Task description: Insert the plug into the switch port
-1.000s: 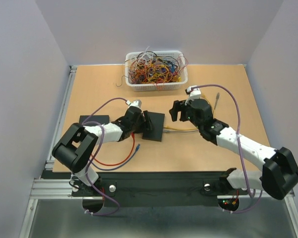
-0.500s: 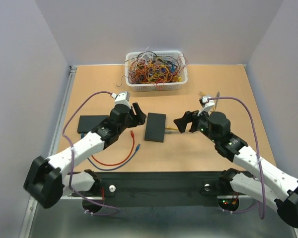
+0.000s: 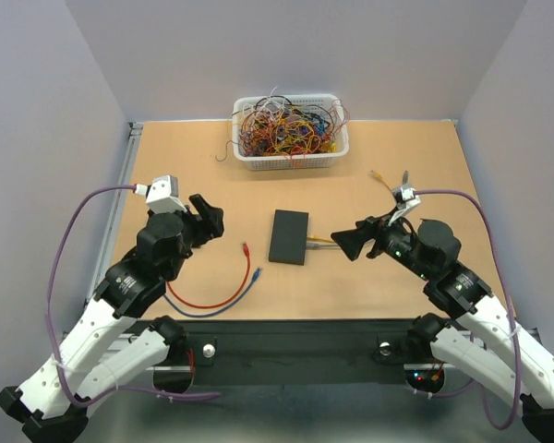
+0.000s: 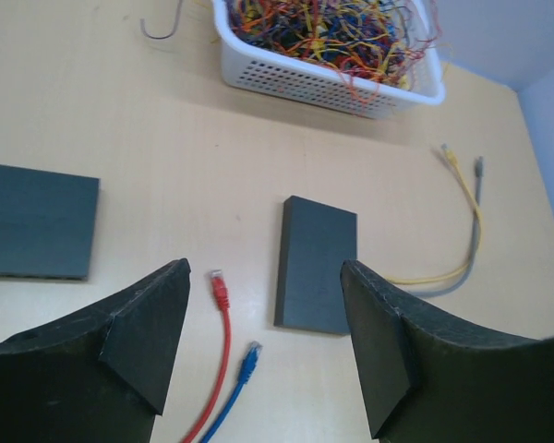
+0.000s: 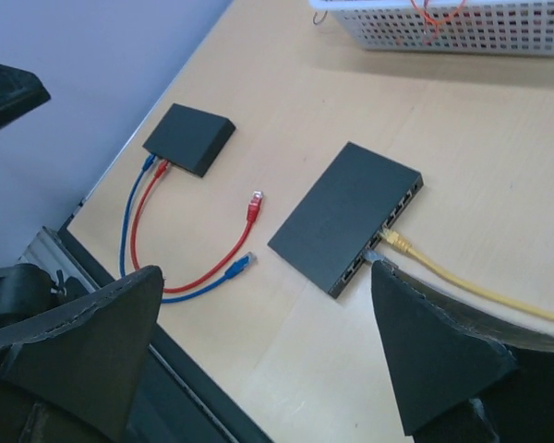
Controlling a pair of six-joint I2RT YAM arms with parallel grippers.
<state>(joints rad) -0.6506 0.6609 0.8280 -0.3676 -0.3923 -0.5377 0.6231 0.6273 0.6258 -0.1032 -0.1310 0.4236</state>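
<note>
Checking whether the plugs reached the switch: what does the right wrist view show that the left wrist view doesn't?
Only right wrist: the switch port edge, with the yellow plug and grey plug against it, and cables entering the second black box. Only left wrist: the far ends of the yellow cable and grey cable. Both: the switch's top, loose red plug, blue plug, basket.

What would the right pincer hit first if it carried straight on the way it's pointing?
Probably the flat black box, on its port edge where the yellow cable meets it. The right pincer seems angled downward, so it might touch the table first.
</note>
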